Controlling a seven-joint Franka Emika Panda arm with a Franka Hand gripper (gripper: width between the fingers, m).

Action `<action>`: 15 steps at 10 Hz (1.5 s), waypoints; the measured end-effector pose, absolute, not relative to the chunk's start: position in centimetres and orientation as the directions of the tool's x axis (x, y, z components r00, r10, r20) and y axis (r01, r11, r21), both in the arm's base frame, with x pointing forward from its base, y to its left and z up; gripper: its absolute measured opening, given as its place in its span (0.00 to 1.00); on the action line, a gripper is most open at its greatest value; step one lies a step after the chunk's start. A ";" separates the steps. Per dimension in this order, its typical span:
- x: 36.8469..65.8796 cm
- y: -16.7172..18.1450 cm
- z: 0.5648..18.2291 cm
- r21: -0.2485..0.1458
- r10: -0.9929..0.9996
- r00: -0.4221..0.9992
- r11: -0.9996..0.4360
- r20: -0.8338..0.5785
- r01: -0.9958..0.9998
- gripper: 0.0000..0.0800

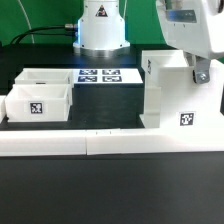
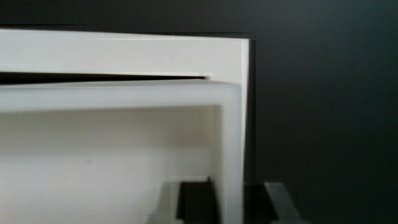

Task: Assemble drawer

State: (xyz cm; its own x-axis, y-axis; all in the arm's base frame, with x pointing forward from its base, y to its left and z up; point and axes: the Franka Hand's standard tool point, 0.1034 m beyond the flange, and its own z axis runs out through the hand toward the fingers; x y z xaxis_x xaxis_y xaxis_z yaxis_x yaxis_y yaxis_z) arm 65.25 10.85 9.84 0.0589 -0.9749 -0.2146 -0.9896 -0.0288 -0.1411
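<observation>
Squareness matters here: our jaws straddle one wall of the drawer housing [image 1: 168, 100], though we cannot tell whether they pinch it; we centre them before moving.

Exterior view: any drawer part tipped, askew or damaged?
Nothing stands out. The housing stands upright at the exterior view's right, with the gripper at its top edge; the wrist view shows the fingers astride one of its walls. The near tray and far tray sit open side up at the left. No damage is visible.
</observation>
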 end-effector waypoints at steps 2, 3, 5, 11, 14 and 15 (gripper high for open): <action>65.4 11.0 9.8 -0.118 -0.973 0.052 -0.026 -0.223 -0.993 0.06; 65.4 11.0 9.8 -0.119 -0.973 0.057 -0.031 -0.222 -0.992 0.06; 65.5 11.1 10.0 -0.126 -0.973 0.065 -0.037 -0.221 -0.991 0.34; 65.5 11.3 10.2 -0.134 -0.972 0.089 -0.060 -0.218 -0.989 0.81; 64.3 11.8 10.9 -0.152 -0.958 0.198 -0.169 -0.206 -0.974 0.81; 63.7 11.5 11.9 -0.169 -0.945 0.259 -0.227 -0.200 -0.959 0.81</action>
